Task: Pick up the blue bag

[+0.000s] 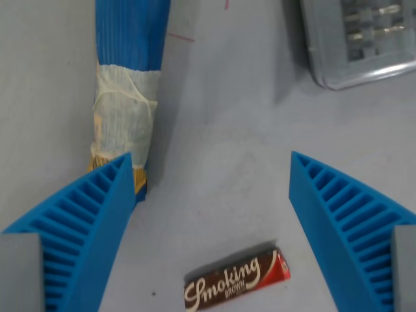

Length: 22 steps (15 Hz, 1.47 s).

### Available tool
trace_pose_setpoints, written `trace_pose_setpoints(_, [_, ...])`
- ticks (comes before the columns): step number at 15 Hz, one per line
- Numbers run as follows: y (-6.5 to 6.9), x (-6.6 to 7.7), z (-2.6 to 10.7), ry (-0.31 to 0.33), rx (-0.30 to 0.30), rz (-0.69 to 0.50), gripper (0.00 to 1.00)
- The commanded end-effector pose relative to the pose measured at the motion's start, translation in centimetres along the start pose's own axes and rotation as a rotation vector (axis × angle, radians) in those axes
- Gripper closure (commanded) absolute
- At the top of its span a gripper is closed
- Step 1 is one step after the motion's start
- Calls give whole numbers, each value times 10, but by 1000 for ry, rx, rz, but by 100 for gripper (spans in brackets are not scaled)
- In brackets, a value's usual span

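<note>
The blue bag (130,78) lies on the grey table at the wrist view's upper left, a long blue mesh roll with a white and yellow lower section. My gripper (211,159) is open, its two blue ribbed fingers spread wide. The left finger (91,221) overlaps the bag's bottom end in the picture, and I cannot tell whether they touch. The right finger (344,221) stands well apart from the bag. Nothing is between the fingers except the table and a paper packet.
A brown and red "Smoking" paper packet (235,281) lies near the bottom centre, between the fingers. A grey metal case (361,39) sits at the wrist view's upper right. Faint red marks (182,38) show on the table beside the bag.
</note>
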State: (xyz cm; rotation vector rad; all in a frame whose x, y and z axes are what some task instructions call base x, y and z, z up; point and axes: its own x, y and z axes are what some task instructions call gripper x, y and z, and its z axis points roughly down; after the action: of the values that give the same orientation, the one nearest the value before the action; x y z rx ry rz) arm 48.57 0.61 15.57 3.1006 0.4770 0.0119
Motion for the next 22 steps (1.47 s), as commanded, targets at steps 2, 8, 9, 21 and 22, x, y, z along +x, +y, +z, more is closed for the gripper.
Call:
trace_pose_setpoints(2, [-3, -6, 4, 103, 3, -37, 0])
trace_pose_setpoints(8, [-2, -4, 34, 105, 0, -26, 0])
trace_pose_setpoints(9, [-2, -5, 39, 104, 0, -25, 0])
trace_pose_setpoints(21, [-1, -4, 54, 102, -2, -24, 100])
trace_pose_setpoints(22, [-1, -4, 54, 102, -2, -24, 100])
